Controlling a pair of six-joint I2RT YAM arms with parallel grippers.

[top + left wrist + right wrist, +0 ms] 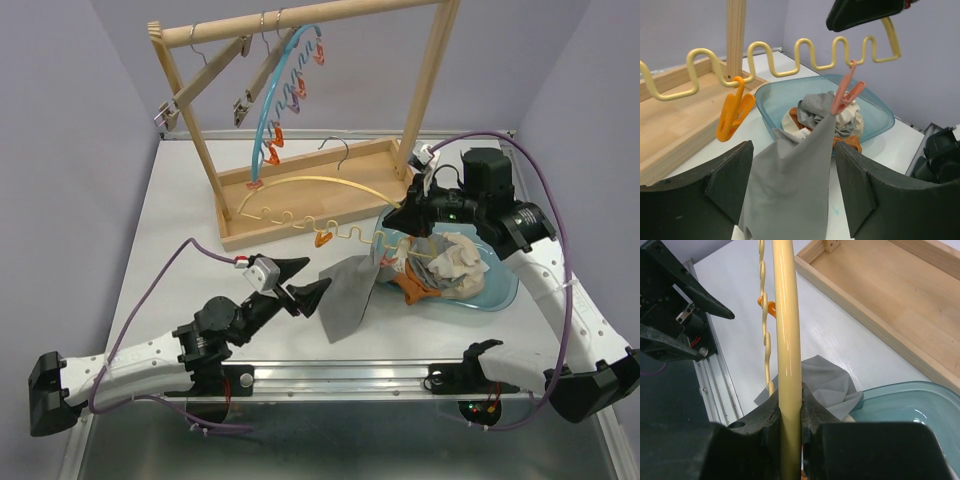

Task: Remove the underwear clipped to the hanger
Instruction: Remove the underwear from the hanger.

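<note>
A grey underwear (345,295) hangs by one corner from a pink clip (846,96) on the yellow hanger (300,183) and trails down onto the table. My left gripper (792,147) is open, and the grey cloth (790,185) hangs just ahead of its fingertips (725,180) without being pinched. From above, the left gripper (318,272) sits at the cloth's left edge. My right gripper (788,400) is shut on the hanger's yellow bar (787,330), above the blue tub (500,290). White, beige and orange-brown garments (450,262) lie in the tub. An orange clip (735,112) hangs empty.
The wooden rack (300,22) stands at the back on its tray base (300,195). A blue hanger (283,85) with clips and two wooden clamp hangers (205,80) hang from it. A metal rail (350,378) runs along the near edge.
</note>
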